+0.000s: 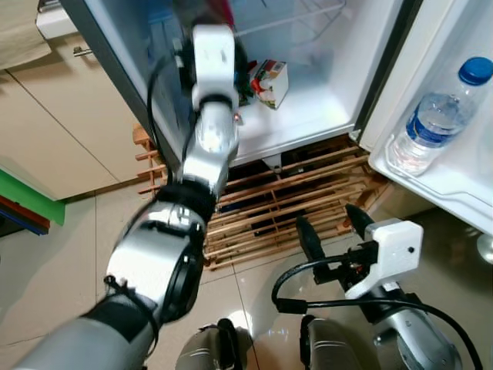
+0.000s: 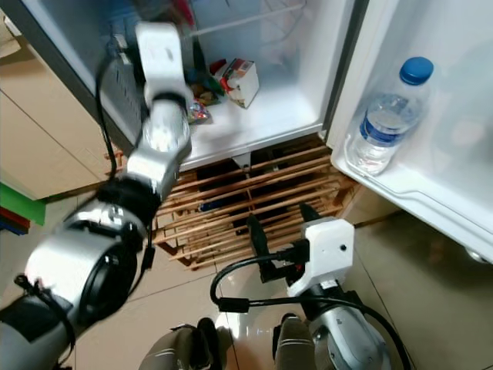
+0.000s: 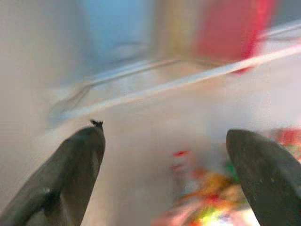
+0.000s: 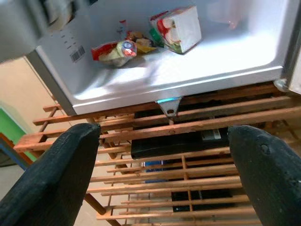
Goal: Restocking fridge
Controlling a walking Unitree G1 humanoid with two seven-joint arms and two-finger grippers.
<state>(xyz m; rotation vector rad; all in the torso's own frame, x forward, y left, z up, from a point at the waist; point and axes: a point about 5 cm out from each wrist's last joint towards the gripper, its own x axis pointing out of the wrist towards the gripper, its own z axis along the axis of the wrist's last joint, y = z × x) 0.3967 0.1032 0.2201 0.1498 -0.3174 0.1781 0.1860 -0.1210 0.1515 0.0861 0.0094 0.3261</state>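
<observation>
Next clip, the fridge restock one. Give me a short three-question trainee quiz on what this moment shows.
1. True or false: the left gripper is reaching inside the fridge.
2. Where is the water bottle? A) fridge floor B) door shelf C) wooden pallet
3. Fill in: the fridge stands on a wooden ____.

Key: 1 true. 2 B: it stands in the door shelf. 3 pallet. The right gripper waits open, low in front of the pallet.

Left arm (image 1: 202,166) extended forward, fingers (image 3: 70,174) apart; right gripper (image 1: 331,231) low, fingers spread.
</observation>
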